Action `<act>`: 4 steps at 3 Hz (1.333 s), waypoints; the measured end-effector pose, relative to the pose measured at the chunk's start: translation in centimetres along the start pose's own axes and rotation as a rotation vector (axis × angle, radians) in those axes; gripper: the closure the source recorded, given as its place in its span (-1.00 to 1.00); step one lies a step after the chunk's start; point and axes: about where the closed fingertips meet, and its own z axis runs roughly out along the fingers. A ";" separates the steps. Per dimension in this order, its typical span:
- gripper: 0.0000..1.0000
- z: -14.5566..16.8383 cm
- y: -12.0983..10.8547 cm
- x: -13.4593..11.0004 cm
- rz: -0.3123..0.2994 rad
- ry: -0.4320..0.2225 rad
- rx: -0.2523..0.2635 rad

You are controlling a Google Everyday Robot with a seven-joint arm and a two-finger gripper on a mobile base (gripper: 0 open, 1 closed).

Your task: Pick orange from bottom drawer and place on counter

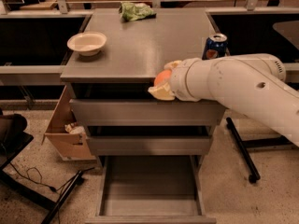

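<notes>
**A:** Cream fingers [160,94] first: your two-finger gripper [162,80] is clamped on the small round orange fruit [162,76], one finger above it and one below.

**B:** Where does that put it for you?

**A:** At the front edge of the broad grey metal counter [140,50], right of middle, level with the top. The white arm [233,85] reaches in from the right of your view. You cannot tell whether the fruit touches the edge.

**B:** And the deep grey bottom drawer [149,190]?

**A:** Pulled out below, while the two shallower drawers above it are shut. On the counter you have a cream bowl [87,43] at the left, a blue soda can [215,45] just behind the arm, and a crumpled green thing [135,10] at the back.
</notes>
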 end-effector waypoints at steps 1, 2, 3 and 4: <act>1.00 -0.1 -0.7 -0.9 -0.001 -0.033 0.030; 1.00 -0.1 -0.8 -0.9 -0.001 -0.033 0.030; 1.00 0.6 -3.5 -2.5 -0.023 -0.065 0.056; 1.00 3.2 -7.7 -5.4 -0.041 -0.146 0.077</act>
